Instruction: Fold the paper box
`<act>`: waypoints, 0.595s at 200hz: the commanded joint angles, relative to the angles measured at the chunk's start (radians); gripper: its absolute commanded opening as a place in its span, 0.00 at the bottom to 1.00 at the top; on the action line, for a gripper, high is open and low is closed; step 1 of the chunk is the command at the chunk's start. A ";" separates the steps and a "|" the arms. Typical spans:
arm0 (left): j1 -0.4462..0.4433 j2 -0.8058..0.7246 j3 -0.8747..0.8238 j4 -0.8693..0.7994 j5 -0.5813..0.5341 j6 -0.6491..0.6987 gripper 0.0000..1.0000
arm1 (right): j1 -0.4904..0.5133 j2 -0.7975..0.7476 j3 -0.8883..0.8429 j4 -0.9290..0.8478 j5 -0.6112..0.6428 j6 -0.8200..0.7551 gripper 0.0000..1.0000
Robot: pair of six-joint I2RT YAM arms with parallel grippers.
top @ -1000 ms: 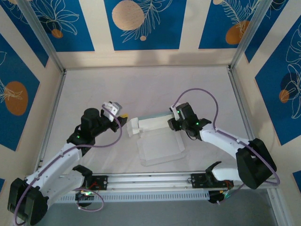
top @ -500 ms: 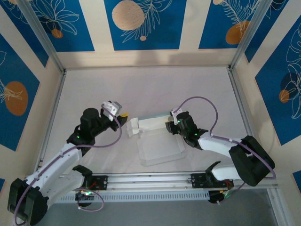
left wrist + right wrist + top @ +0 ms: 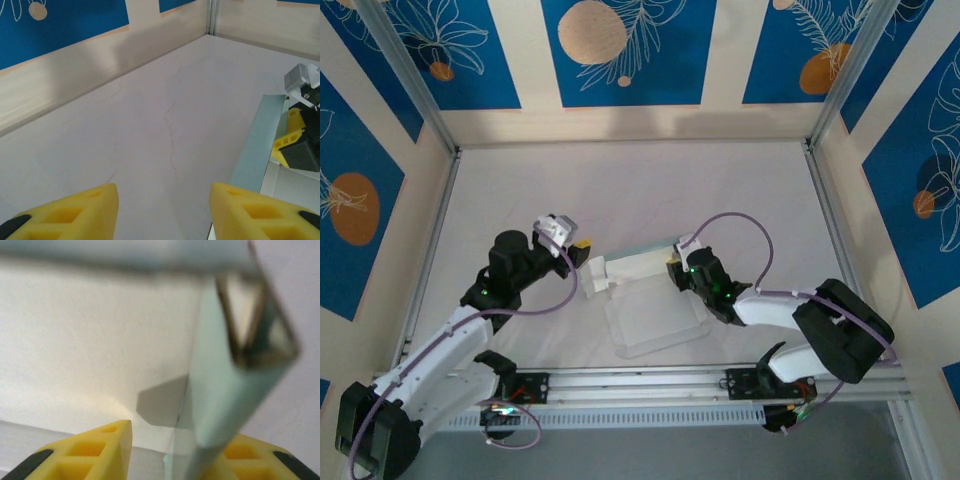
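The paper box (image 3: 655, 315) lies partly folded mid-table, white face up, with a raised mint-green back wall (image 3: 257, 145). My left gripper (image 3: 582, 256) hovers just left of the box's left end flap (image 3: 597, 272). It is open, and in the left wrist view only bare table lies between the fingertips of this gripper (image 3: 162, 215). My right gripper (image 3: 672, 268) is at the box's right rear corner. In the right wrist view a folded mint-green flap (image 3: 220, 405) stands between the fingers of this gripper (image 3: 172, 460), against the right finger (image 3: 250, 455) and apart from the left finger (image 3: 95, 452).
The pale table (image 3: 620, 190) is bordered by aluminium frame posts (image 3: 425, 230) and blue patterned walls. A metal rail (image 3: 640, 382) runs along the near edge between the arm bases. A purple cable (image 3: 735, 225) loops above the right arm.
My right arm has stretched left and lower to the box's right rear corner, and its jaws have narrowed around the flap. The box has slid slightly left. The left arm has barely moved.
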 commanded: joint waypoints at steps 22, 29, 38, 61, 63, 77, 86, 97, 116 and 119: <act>-0.002 -0.030 -0.010 0.011 -0.032 -0.004 0.51 | 0.019 0.007 -0.017 0.087 0.061 0.012 0.30; -0.003 -0.032 -0.010 0.008 -0.037 -0.004 0.51 | 0.023 0.008 -0.019 0.094 0.065 0.009 0.28; -0.003 -0.033 -0.008 0.006 -0.041 -0.004 0.51 | 0.027 0.005 -0.022 0.100 0.068 0.005 0.25; -0.003 -0.033 0.002 -0.003 -0.043 -0.003 0.51 | 0.032 -0.002 -0.035 0.110 0.070 0.003 0.22; -0.003 -0.032 0.002 -0.004 -0.042 -0.003 0.51 | 0.032 -0.003 -0.037 0.112 0.070 0.003 0.21; -0.002 -0.032 0.009 -0.008 -0.045 0.000 0.51 | 0.031 -0.003 -0.038 0.115 0.077 0.008 0.18; -0.002 -0.033 0.013 -0.015 -0.046 0.001 0.51 | 0.030 -0.001 -0.032 0.110 0.080 0.009 0.14; -0.003 -0.038 0.019 -0.026 -0.048 0.004 0.51 | 0.029 -0.002 -0.030 0.107 0.082 0.007 0.10; -0.002 -0.053 0.038 -0.062 -0.069 0.021 0.53 | 0.021 -0.016 -0.027 0.099 0.071 0.011 0.05; -0.001 -0.057 0.043 -0.071 -0.078 0.026 0.53 | 0.018 -0.020 -0.027 0.097 0.066 0.011 0.05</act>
